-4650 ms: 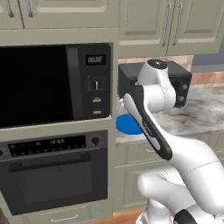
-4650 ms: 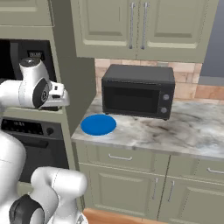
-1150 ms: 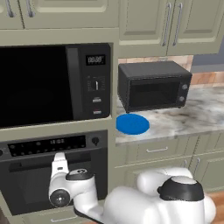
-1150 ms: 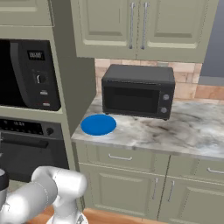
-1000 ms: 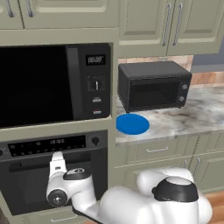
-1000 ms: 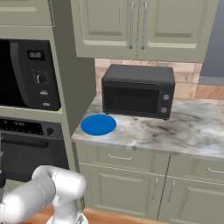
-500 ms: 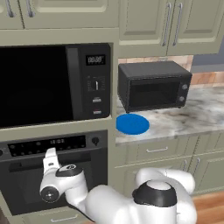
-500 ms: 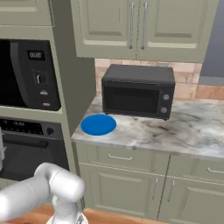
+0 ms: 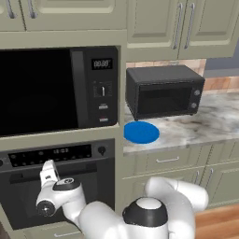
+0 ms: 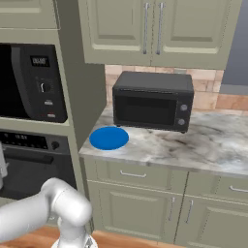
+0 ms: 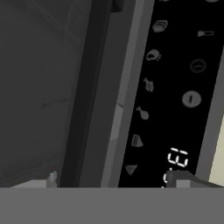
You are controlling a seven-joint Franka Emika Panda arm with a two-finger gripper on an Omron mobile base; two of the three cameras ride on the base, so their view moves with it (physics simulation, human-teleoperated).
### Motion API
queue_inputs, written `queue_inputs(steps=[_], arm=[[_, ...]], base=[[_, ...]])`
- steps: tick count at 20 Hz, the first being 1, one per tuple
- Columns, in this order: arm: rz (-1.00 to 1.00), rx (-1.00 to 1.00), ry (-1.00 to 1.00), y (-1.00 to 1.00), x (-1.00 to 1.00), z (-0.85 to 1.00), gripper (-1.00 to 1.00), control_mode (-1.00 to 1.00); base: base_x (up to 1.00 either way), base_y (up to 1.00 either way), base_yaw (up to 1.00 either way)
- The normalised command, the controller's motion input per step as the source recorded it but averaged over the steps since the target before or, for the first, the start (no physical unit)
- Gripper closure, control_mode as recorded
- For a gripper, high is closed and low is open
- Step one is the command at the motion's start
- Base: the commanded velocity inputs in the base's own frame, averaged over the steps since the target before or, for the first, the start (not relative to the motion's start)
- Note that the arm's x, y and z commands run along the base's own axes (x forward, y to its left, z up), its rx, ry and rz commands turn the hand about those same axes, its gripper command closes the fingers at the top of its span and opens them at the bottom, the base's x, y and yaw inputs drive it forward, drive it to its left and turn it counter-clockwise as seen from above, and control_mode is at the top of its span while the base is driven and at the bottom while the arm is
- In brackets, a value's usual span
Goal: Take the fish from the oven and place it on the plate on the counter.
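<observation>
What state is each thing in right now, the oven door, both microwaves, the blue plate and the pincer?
Wide black built-in oven: door shut.
Large black microwave with button panel: door shut, display lit.
Small black box microwave: door shut, on the marbled stone counter.
Flat round bright-blue plate: bare, lying on the counter.
Pincer: open, holding nothing, close to the oven's control strip.

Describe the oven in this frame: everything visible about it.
The oven is a wide black built-in unit under the large microwave, left of the counter's drawers. Its drop-down glass door is shut, so nothing inside shows. A control strip across the top carries a lit display, small food icons and a round knob. A grey handle bar runs along the door's top edge. The open gripper hangs just before that handle.
</observation>
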Motion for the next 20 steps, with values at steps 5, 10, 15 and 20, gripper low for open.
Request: queue_inputs(steps=[5,10,15,20], arm=[[-0.03,-0.02,-0.04,0.00,0.08,-0.42,-1.00,-1.00],[-0.03,0.00,-0.05,0.00,0.12,-0.23,-1.00,-1.00],[-0.02,0.00,-0.01,0.00,0.33,-0.01,-1.00,-1.00],[-0.02,0.00,0.00,0.00,0.44,-0.08,-1.00,-1.00]], base=[[0.00,0.00,0.00],[0.00,0.00,0.00],[0.00,0.00,0.00],[0.00,0.00,0.00]])
